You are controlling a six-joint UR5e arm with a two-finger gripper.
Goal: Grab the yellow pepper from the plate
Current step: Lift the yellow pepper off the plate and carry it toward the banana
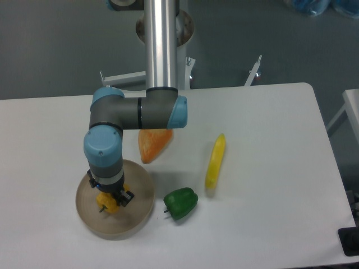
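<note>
**Gripper down on the yellow pepper at the plate**

Nearest the camera sat the round, flat beige-tan plate (138, 215) with its low rim, at the near left of the white table (269, 224). On it, left of centre, lay the small lobed yellow-orange bell pepper (106, 203), its short dark stem pointing toward the near left. The black two-finger gripper (110, 194) stood directly over the pepper, its fingers down at the pepper's sides; whether they pinched it could not be told. Just right of the plate lay a blocky green bell pepper (180, 204). Farther right lay a long slim yellow vegetable (215, 161). An orange wedge-shaped piece (152, 144) lay beyond the plate, partly hidden under the arm's blue-capped elbow.
</note>
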